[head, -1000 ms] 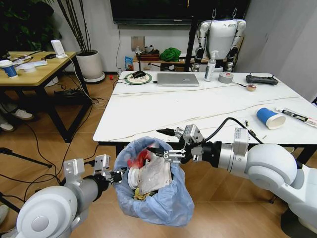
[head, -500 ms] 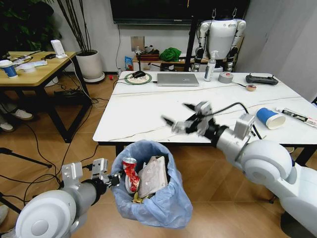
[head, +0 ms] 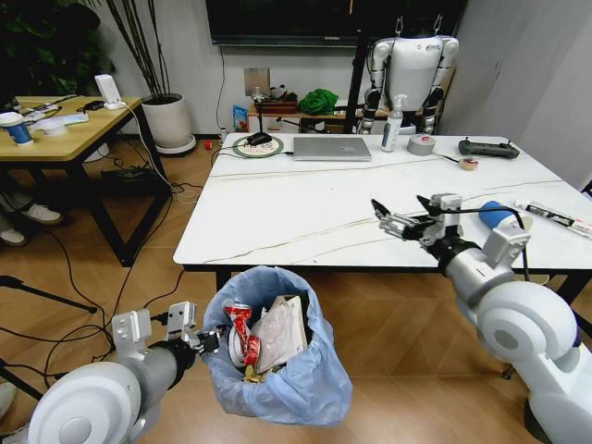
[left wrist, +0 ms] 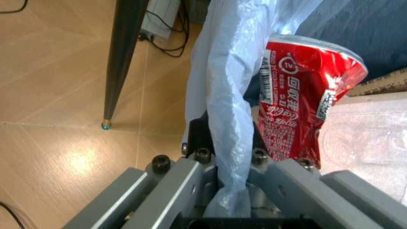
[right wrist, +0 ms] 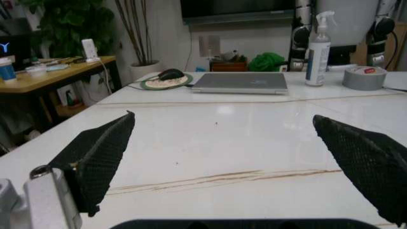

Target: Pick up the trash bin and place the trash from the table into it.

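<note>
the trash bin point(head: 277, 356) is held upright off the floor just near of the table point(head: 305, 208), mouth up, one red can point(head: 242, 333) poking from it. the left gripper point(head: 211, 340) is pinching the bag's rim. one blue paper cup point(head: 493, 215) is lying on its side at right, beside the wide-spread right gripper point(head: 402, 215).

One trash bin point(head: 277, 356) sits at the lower centre of the head view, holding one crushed red can point(head: 242, 331) and one cardboard piece point(head: 279, 331). On the table point(head: 305, 208) in the middle of the frame are one blue paper cup point(head: 495, 215), one laptop point(head: 331, 148), one spray bottle point(head: 393, 123) and one tape roll point(head: 422, 144). Two grippers show, the left gripper point(head: 205, 340) at lower left and the right gripper point(head: 400, 217) at centre right.
</note>
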